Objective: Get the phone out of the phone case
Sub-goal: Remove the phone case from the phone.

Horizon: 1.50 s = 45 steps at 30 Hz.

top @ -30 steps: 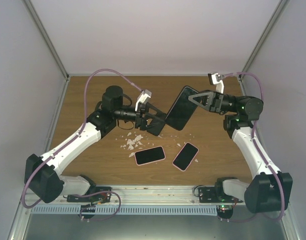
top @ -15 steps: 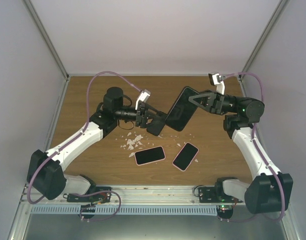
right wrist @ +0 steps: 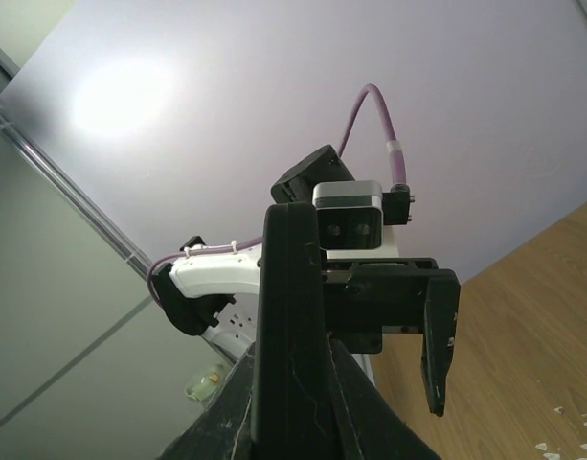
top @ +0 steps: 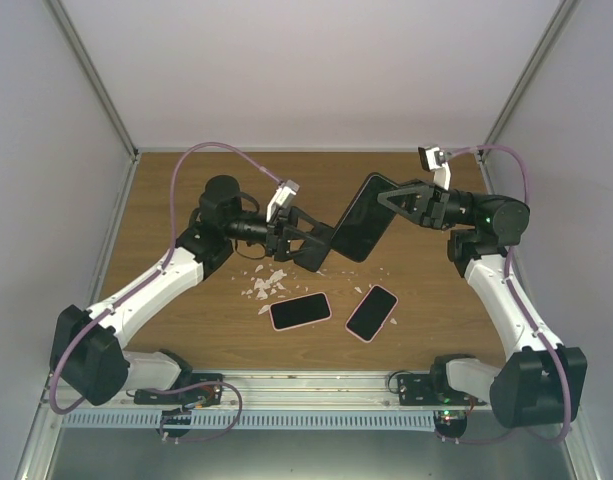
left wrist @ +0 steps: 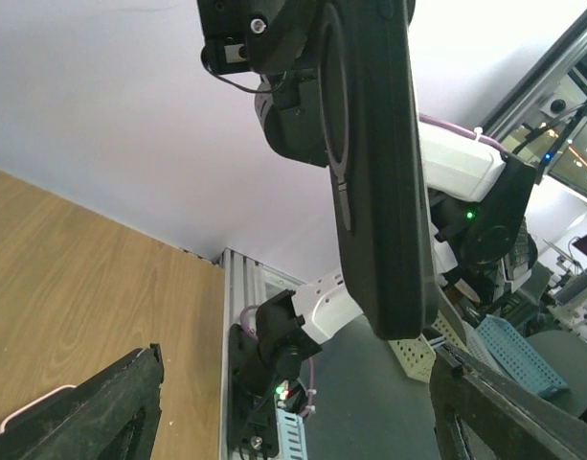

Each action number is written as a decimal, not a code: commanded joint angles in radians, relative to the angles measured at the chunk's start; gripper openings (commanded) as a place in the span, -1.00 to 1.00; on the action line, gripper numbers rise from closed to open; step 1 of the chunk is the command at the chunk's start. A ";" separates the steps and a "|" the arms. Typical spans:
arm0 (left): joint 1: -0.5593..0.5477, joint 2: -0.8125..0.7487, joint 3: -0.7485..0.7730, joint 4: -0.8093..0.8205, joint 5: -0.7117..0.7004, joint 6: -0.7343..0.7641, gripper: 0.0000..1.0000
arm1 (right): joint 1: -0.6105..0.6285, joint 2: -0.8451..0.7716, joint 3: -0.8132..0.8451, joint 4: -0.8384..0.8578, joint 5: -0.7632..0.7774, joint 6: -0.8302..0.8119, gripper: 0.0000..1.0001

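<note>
A black phone in its black phone case [top: 359, 222] hangs tilted above the table, with my right gripper [top: 394, 201] shut on its upper right end. The right wrist view shows the case edge-on [right wrist: 289, 316], clamped between my right gripper's [right wrist: 293, 431] fingers. My left gripper [top: 313, 245] stands open at the case's lower left end. Seen from the left wrist, the case's back [left wrist: 379, 163] hangs ahead of my left gripper [left wrist: 298, 417], between its spread fingers [left wrist: 87, 412] and touching neither. Both left fingers show beside the case.
Two phones in pink cases lie on the wooden table [top: 166, 190], one [top: 300, 310] near the centre front and one [top: 372, 312] to its right. White scraps [top: 266, 283] are scattered under the left gripper. Grey walls close in both sides.
The left arm's elbow has drifted slightly left and its jaws have widened a little. The right arm and the cased phone have stayed in place.
</note>
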State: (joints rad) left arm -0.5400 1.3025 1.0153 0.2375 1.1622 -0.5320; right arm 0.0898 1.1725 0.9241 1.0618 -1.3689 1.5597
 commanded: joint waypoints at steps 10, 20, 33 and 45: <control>-0.034 0.014 0.049 0.020 -0.041 -0.007 0.51 | 0.007 -0.025 0.004 0.016 0.040 -0.038 -0.99; -0.020 0.040 0.013 0.041 -0.089 -0.063 0.47 | 0.011 -0.030 -0.004 0.084 0.041 0.000 -0.99; -0.007 0.083 0.015 -0.053 -0.209 -0.016 0.44 | 0.041 -0.026 0.006 0.164 0.050 0.064 -0.99; 0.031 0.123 0.037 -0.077 -0.268 0.066 0.40 | 0.070 -0.018 -0.034 0.194 0.071 0.099 -0.99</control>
State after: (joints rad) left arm -0.5365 1.3674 1.0435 0.2169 1.0897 -0.5068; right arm 0.0929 1.1809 0.8948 1.1671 -1.3590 1.5600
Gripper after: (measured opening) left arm 0.709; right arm 0.123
